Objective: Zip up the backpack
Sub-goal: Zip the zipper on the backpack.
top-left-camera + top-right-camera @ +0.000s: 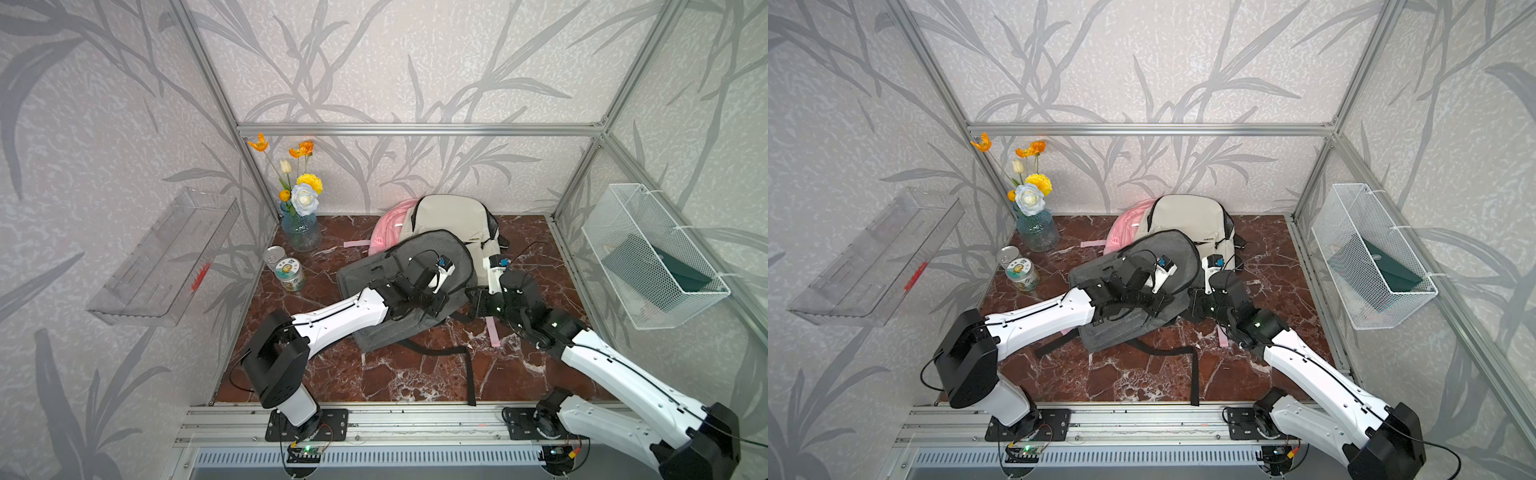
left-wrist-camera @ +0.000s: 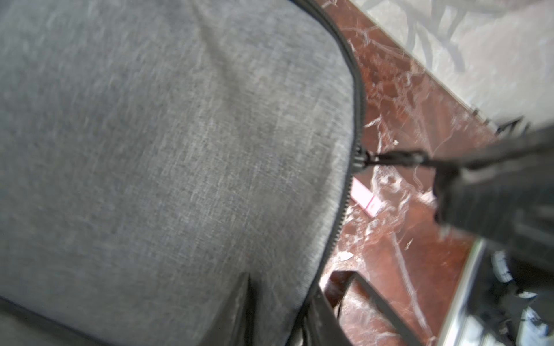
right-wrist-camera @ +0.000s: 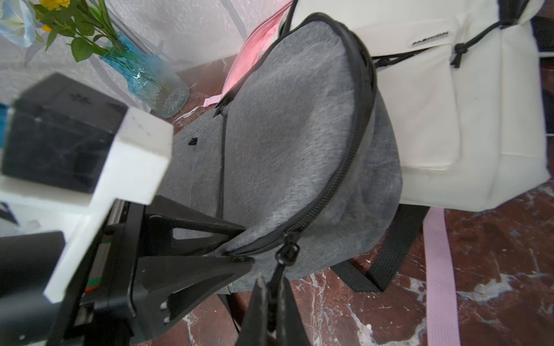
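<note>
A grey backpack [image 1: 451, 249] [image 1: 1117, 332] lies flat on the marble table in both top views, and both arms meet at its right edge. My left gripper [image 3: 247, 245] [image 2: 281, 284] [image 1: 446, 301] is shut on the fabric edge beside the zipper. Just past it, my right gripper [image 3: 271, 287] [image 2: 431, 161] [image 1: 467, 293] is shut on the black zipper pull [image 3: 274, 277] [image 2: 395, 158], drawn taut from the slider [image 2: 359, 158] [image 3: 287, 250]. Between slider and left gripper a bare row of zipper teeth [image 2: 341, 215] shows, so that stretch is open.
A white backpack [image 1: 453, 220] and a pink backpack [image 1: 388, 226] lean at the back wall. A blue vase [image 1: 301, 230] with flowers and two tins [image 1: 291, 274] stand at back left. A wire basket [image 1: 652, 257] hangs right, a clear shelf [image 1: 166, 257] left. Black strap [image 1: 469, 374] and pink strap [image 1: 492, 330] trail on the table.
</note>
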Robot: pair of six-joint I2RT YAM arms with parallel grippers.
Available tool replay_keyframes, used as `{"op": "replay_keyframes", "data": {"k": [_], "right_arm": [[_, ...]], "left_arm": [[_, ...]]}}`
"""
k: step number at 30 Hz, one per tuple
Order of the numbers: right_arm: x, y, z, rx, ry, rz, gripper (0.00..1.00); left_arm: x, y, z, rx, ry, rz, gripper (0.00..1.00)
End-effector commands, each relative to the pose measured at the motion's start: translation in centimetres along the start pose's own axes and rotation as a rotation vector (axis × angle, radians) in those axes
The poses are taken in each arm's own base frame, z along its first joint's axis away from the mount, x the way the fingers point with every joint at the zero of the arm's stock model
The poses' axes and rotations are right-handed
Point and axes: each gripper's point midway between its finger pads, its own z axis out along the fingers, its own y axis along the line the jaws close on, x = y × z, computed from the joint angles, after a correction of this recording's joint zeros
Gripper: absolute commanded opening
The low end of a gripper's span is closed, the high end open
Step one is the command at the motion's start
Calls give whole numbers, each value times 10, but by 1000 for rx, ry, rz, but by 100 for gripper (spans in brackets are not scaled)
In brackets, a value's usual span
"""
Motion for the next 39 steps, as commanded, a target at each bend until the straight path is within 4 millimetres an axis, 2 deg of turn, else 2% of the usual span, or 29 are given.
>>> {"op": "replay_keyframes", "data": {"k": [1, 5, 8, 12, 18, 21, 24, 27, 29, 34, 37, 39], "right_arm": [[-28, -19, -14, 71, -76, 15, 0], [-39, -44, -7, 111, -48, 81, 0], [-47, -48, -11, 125, -69, 76, 0], [-51, -41, -22, 94, -100, 59, 0], [-44, -33, -36, 62, -112, 67, 0], [-43, -31, -42, 63, -126, 72, 0], [-40, -28, -45, 48, -130, 82, 0], [-32, -25, -43, 39, -115, 80, 0], [-24, -24, -38, 30, -91, 91, 0], [-3, -20, -18, -1, -30, 115, 0], [1, -15, -12, -22, -10, 113, 0], [2, -11, -10, -36, -4, 109, 0]], "left_arm": [[17, 1, -8, -34, 72, 29, 16], [30, 4, -19, -60, 68, 22, 9], [24, 20, -26, -147, 15, 31, 9], [-17, 42, -39, -245, -59, 56, 8], [-89, 52, -33, -287, -89, 251, 8], [-113, 50, -30, -293, -90, 352, 6], [-124, 46, -28, -280, -111, 428, 6], [-125, 45, -25, -273, -114, 467, 12], [-114, 49, -21, -275, -82, 465, 14], [-66, 53, -13, -251, 2, 401, 43], [-43, 36, -14, -140, 6, 367, 54], [-42, 21, -17, -76, -27, 340, 60]]}}
